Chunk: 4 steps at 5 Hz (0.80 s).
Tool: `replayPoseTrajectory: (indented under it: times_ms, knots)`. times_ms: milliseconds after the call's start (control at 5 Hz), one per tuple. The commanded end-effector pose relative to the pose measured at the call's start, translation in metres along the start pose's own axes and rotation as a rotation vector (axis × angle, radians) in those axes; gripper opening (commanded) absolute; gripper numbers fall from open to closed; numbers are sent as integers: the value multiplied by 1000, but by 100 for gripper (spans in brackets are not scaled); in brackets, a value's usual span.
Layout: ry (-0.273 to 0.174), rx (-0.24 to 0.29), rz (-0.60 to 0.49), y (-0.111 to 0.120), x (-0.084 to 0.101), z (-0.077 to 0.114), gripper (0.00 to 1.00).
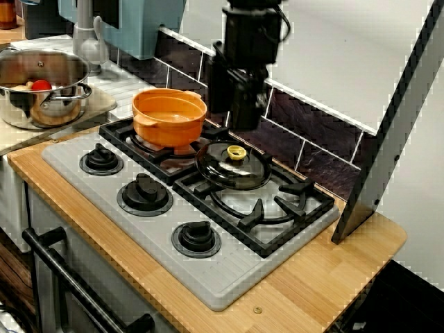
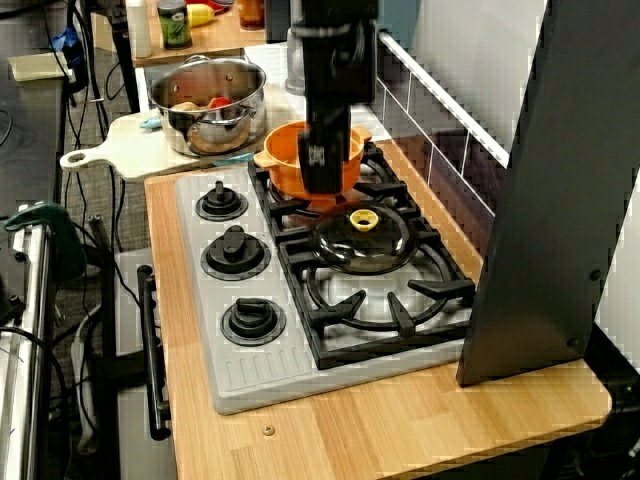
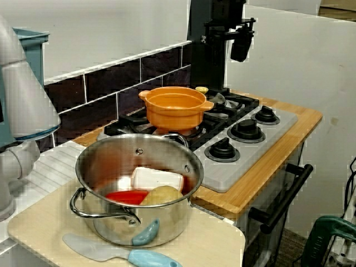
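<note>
Gripper: black, pointing straight down, hanging over the back of the hob. The fingers are wide open. Just below the tip is the glass lid, lying flat on the grate with its yellow knob up. There's a visible gap, so no contact. The orange pot is uncovered on the next burner, just beside the lid. Three black dials run along the front. The steel pot, with food in it, sits on a cutting board past the hob's end.
</note>
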<state>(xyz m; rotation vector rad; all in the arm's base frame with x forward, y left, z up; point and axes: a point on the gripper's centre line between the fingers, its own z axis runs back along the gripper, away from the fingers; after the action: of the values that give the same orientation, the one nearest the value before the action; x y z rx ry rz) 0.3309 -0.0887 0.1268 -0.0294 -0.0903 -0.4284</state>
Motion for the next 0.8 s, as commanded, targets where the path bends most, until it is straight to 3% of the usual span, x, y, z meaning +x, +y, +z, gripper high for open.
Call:
replayPoseTrajectory:
  times_ms: [0, 200, 600]
  knots:
    - [-51, 17, -36, 0, 8, 15, 100]
    - [-24, 14, -64, 6, 13, 14, 100]
    - [-33, 7, -57, 24, 19, 13, 100]
